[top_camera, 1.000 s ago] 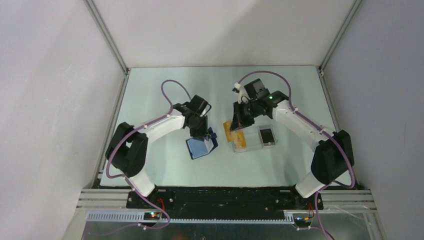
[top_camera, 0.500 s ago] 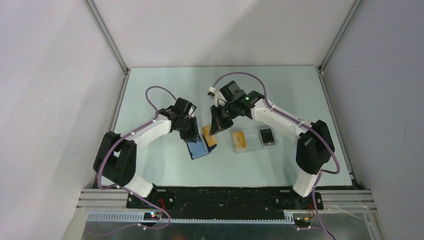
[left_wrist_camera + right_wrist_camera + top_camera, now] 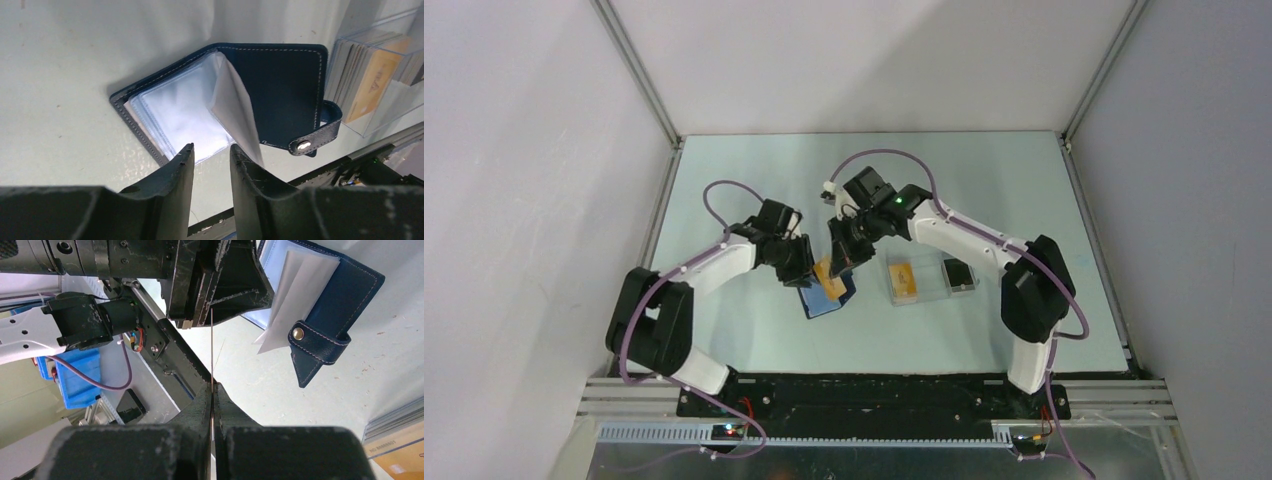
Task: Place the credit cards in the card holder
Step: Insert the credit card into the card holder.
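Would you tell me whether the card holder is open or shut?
Open: the card holder lies spread, its clear sleeves exposed and its snap strap hanging unfastened.

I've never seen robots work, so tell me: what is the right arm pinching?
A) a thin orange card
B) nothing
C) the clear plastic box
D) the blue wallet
A: the right gripper is shut on a thin orange card, seen edge-on between its fingers, above the open card holder.

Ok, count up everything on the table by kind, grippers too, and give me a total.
Grippers: 2, left gripper and right gripper
Card holder: 1
Clear case: 1
Orange cards seen from above: 2, the held card and the top card in the case; any beneath can't be counted
Black cards seen from above: 1, in the case
Total: 7
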Available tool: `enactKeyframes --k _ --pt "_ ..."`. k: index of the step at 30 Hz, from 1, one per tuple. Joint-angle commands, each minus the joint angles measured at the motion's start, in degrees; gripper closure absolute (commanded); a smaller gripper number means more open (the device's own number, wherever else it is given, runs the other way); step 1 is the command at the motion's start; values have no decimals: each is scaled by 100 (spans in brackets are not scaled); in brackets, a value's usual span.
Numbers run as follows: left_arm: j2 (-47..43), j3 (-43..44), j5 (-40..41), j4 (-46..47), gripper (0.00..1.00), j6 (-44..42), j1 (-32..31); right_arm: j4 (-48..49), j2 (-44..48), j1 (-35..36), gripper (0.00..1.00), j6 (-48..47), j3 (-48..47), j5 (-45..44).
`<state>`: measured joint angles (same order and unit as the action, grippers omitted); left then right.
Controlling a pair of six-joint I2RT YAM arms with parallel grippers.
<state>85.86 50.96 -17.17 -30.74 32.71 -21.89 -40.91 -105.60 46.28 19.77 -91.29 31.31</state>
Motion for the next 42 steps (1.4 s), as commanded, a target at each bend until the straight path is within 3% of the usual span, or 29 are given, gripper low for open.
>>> enactKeyframes --k 1,13,22,26,42 --pt "191 140 -545 513 62 -178 9 -74 -158 36 100 33 -267 -24" --pt "1240 622 -927 729 42 -261 -120 -136 -77 -294 100 -53 76 -156" --pt "1662 613 -754 734 35 -1 -118 -118 -596 -518 100 -108 86 124" --pt "1663 532 -617 726 29 60 -116 -202 -871 -543 100 -96 -53 113" --pt "1062 745 222 32 27 114 -100 -550 -1599 -688 100 -399 -391 -138"
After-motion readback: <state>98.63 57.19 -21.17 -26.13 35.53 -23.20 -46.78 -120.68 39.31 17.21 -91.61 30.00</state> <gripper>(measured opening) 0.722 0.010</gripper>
